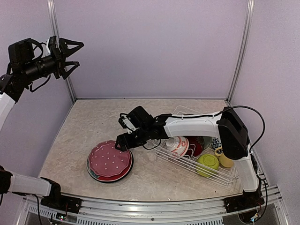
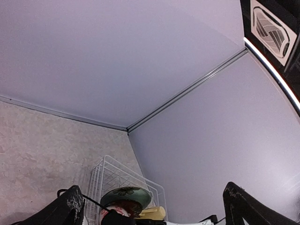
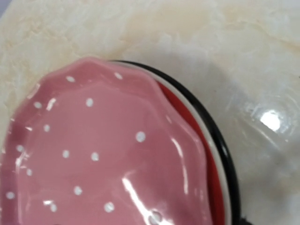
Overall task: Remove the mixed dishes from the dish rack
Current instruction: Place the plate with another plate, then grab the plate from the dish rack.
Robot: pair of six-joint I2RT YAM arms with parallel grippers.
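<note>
Since plates [image 1: 109,161] lie left of the dish rack [image 1: 183,164], done: some.
Remaining: bowls [image 1: 207,163], mug [image 1: 225,161] inside it.
My right gripper [image 1: 123,141]: mostly open.

The far and left stretches of the surface [image 1: 93,117] lie bare, giving open passage along the back wall. The stacked plates [image 1: 109,161] sit front of middle with the right tool [image 1: 123,142] at their rim, and the right arm [image 1: 192,124] spans over the far side of the dish rack [image 1: 187,169], which is crowded with bowls [image 1: 207,161]. The left tool [image 1: 70,55] hangs high by the left wall, well above everything.
</note>
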